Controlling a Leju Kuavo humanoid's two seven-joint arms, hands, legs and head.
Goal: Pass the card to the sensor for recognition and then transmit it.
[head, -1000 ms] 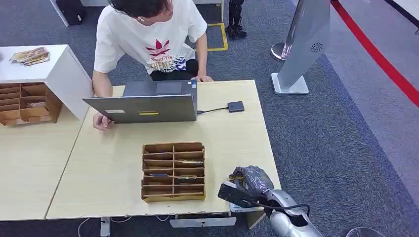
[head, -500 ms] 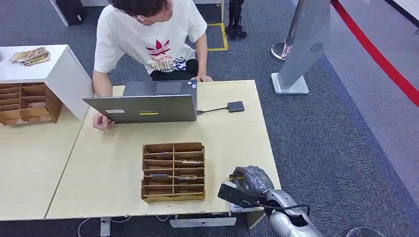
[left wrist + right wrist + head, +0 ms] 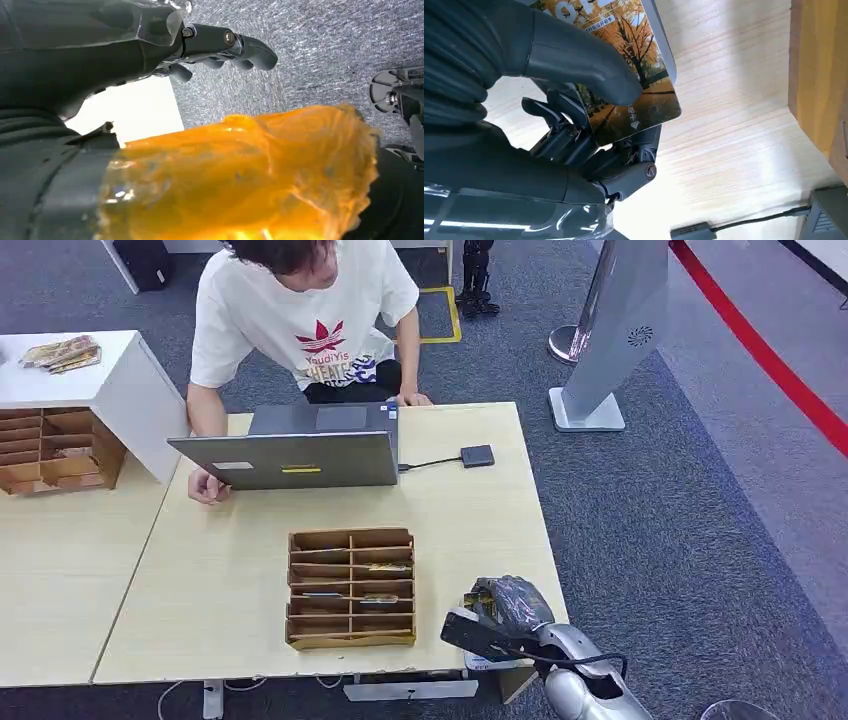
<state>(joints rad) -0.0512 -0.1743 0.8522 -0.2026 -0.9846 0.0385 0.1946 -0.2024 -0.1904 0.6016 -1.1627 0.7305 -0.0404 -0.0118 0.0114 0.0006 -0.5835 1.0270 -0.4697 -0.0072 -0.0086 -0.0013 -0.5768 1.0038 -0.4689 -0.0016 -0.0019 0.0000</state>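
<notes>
We held the card [image 3: 634, 95] pinched in our right hand [image 3: 508, 605] above the table's [image 3: 480, 530] near right corner. The sensor [image 3: 477, 456] lay right under the card. Our left hand [image 3: 220, 47] hung empty, fingers apart.

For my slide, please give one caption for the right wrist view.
Robot hand pinches an autumn-tree card above the light wooden table.

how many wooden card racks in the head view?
2. One rack sits on the table in front of the laptop. A second rack stands at the far left, under the white cabinet, cut off by the frame edge.
</notes>
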